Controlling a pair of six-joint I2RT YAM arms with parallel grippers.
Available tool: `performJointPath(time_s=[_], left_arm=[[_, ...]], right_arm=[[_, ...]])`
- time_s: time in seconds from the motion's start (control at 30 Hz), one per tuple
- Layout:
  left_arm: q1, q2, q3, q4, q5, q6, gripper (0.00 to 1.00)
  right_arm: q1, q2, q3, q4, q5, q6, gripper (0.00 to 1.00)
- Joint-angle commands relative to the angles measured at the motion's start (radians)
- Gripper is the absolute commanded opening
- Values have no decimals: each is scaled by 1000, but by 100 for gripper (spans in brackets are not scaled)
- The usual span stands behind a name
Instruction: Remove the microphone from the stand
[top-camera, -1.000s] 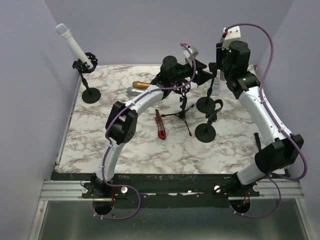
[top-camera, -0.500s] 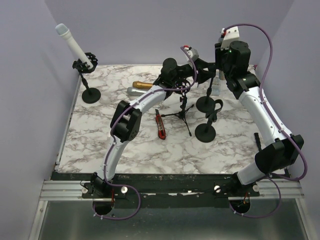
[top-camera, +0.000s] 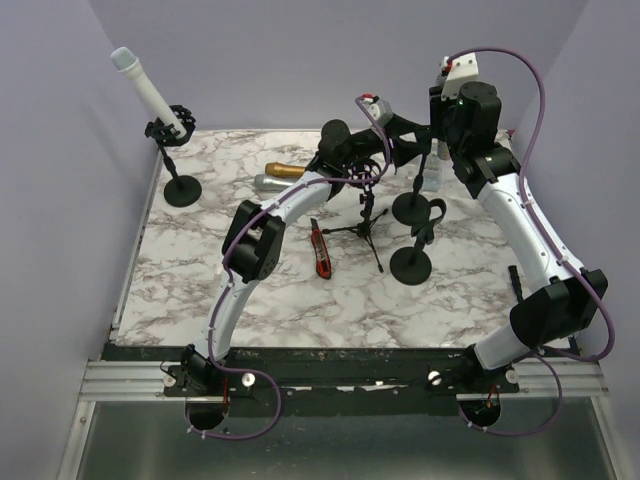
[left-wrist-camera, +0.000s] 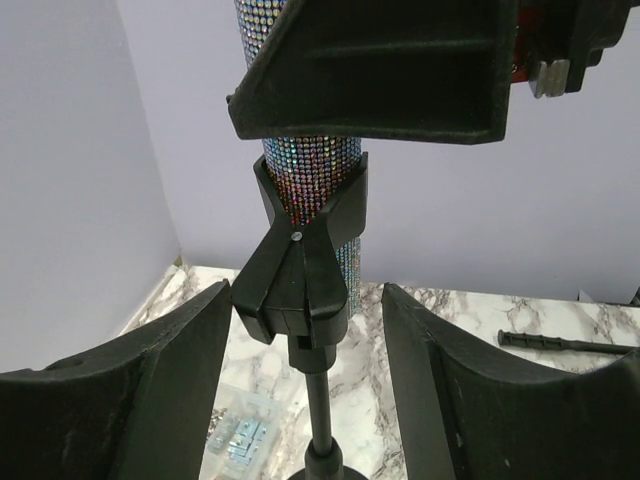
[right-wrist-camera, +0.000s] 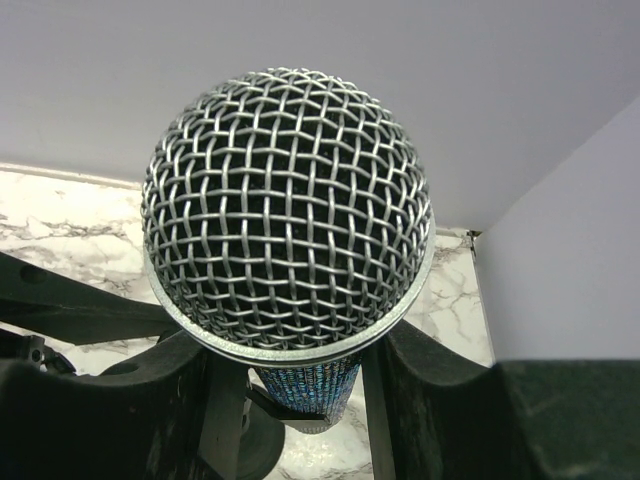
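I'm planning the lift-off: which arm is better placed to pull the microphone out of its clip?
Right. The right fingers sit on the microphone just under its mesh head, ready to lift. The left fingers bracket the stand clip lower down, better for bracing.

Soft, even light, faint shadows; microphone mesh crisp, dark foreground lacks detail

Glittery microphone, matt black stand

No words, numbers or signs can be read anywhere. The microphone has none that show, and neither does its stand.
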Motion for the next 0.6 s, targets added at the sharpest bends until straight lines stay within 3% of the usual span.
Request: performJointPath(time_s=[0.0, 0.27, 0.37, 0.47, 0.57], left_arm=[[0, 11, 25, 51, 35, -3, 58], [-1, 15, 31, 37, 22, 3, 40], [-4, 24, 55, 6, 15, 13, 24], [-7, 31, 70, -61, 9, 44, 0], [-5, 17, 33, -80, 10, 45, 0]], right_arm=[[0, -14, -13, 11, -32, -3, 1], [1, -15, -7, 12, -35, -4, 1], [1, -14, -6, 12, -37, -1, 1], [1, -9, 0, 11, -39, 0, 1], [1, -9, 5, 10, -39, 3, 1]])
